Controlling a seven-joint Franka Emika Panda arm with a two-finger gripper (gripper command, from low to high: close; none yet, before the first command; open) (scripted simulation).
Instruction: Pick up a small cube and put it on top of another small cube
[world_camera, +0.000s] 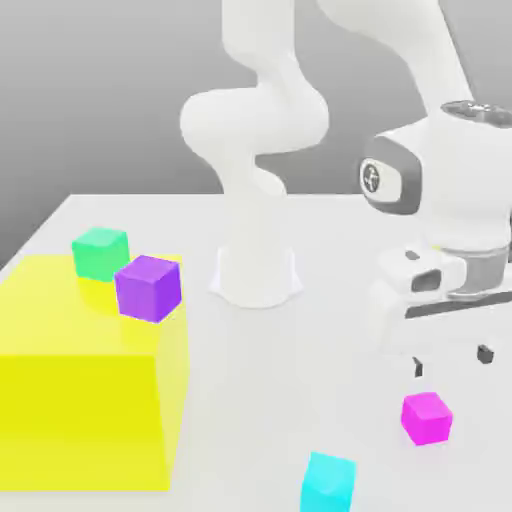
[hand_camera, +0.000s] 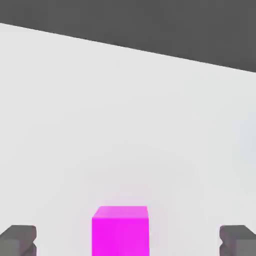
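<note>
above the desk (world_camera: 330, 330), the gripper (world_camera: 452, 362) hangs with fingers (hand_camera: 19, 240) spread wide over the magenta small cube (world_camera: 427, 417), which rests near the cyan cube (world_camera: 329, 482) at its seven o'clock. risk: an off-centre descent would nudge the cube aside.

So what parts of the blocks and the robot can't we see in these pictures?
- Magenta cube: in the hand view the picture's edge cuts off its lower part.
- Cyan cube: in the exterior view the frame edge cuts its bottom.
- Green cube: the purple cube in front hides one of its corners.
- Gripper: open above the magenta cube; one fingertip shows clearly, the other only partly.
- Yellow block: cut by the exterior view's left edge.
</note>
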